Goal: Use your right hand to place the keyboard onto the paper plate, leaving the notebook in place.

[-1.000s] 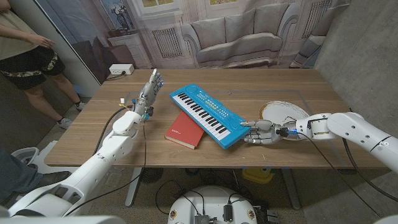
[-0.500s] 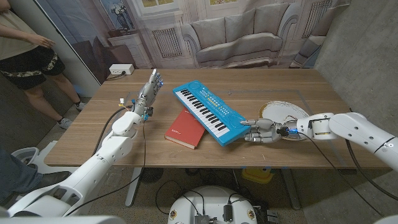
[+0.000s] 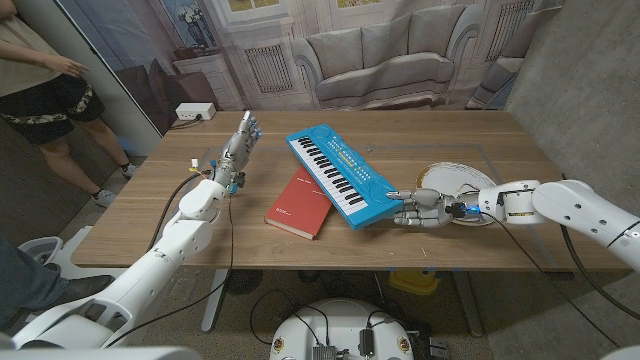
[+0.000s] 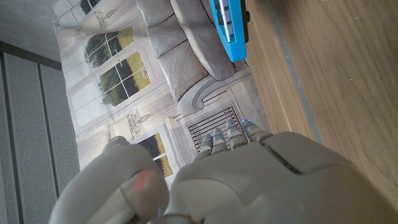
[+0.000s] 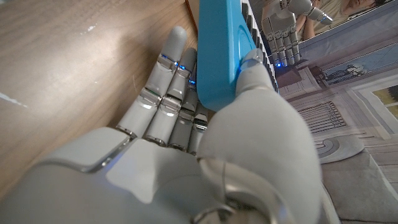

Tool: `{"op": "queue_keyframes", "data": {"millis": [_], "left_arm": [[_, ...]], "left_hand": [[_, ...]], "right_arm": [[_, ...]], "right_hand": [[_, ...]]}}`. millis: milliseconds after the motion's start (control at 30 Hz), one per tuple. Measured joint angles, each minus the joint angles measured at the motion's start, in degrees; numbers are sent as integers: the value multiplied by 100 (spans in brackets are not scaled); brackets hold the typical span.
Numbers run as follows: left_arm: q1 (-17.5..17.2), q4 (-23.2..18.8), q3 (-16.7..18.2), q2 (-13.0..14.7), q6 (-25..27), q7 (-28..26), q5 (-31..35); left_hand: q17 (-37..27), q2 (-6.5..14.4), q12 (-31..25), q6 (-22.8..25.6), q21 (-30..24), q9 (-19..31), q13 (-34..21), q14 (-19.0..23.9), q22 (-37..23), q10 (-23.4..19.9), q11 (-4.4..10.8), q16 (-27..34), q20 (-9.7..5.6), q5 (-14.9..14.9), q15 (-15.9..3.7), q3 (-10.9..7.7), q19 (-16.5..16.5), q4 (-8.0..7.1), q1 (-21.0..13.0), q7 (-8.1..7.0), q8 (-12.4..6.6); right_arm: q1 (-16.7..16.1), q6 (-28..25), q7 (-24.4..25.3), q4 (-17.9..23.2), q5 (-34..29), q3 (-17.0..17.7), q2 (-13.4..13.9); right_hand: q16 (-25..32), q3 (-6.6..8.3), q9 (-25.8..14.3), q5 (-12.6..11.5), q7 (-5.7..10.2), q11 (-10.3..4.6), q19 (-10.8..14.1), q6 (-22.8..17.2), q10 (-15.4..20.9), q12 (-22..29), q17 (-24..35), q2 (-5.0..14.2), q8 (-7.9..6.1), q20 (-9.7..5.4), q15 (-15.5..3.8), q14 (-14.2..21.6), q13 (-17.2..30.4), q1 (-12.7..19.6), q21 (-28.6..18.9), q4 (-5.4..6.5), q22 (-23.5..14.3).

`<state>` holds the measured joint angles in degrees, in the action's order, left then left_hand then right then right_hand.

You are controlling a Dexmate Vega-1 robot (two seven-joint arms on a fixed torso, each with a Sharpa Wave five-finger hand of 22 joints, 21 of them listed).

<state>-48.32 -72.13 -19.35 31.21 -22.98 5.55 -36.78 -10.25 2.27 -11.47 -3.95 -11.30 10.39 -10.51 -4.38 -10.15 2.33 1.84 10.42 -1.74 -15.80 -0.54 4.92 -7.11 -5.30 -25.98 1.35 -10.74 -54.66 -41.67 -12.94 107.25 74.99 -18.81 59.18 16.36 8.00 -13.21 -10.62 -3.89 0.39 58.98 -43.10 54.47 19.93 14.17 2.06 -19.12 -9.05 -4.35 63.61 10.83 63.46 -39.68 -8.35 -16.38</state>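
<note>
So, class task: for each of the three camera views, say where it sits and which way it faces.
Head view: above, looking down at the table; both arms show, right hand gripping the keyboard.
Left wrist view: behind the left hand, facing the backdrop.
Right wrist view: behind the right hand, along the keyboard.
All three views share the keyboard.

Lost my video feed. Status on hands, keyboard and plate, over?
Right hand grips the keyboard by its near end. Left hand open, holding nothing. Paper plate bare, beside right hand. Notebook partly under keyboard; nothing blocks the way.
</note>
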Motion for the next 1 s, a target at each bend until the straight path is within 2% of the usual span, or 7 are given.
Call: {"op": "queue_keyframes", "data": {"millis": [1000], "left_arm": [[127, 137, -18, -44, -35, 79, 3]], "left_hand": [[0, 0, 0, 0, 0, 1, 0, 0, 0, 0, 0, 0, 0, 0, 0, 23, 0, -24, 0, 0, 0]], "right_arm": [[-270, 261, 250, 315, 110, 246, 210]], "right_hand": [[-11, -8, -43, 0, 0, 30, -57, 0, 30, -45, 51, 1, 28, 13, 1, 2, 27, -1, -144, 8, -26]]}}
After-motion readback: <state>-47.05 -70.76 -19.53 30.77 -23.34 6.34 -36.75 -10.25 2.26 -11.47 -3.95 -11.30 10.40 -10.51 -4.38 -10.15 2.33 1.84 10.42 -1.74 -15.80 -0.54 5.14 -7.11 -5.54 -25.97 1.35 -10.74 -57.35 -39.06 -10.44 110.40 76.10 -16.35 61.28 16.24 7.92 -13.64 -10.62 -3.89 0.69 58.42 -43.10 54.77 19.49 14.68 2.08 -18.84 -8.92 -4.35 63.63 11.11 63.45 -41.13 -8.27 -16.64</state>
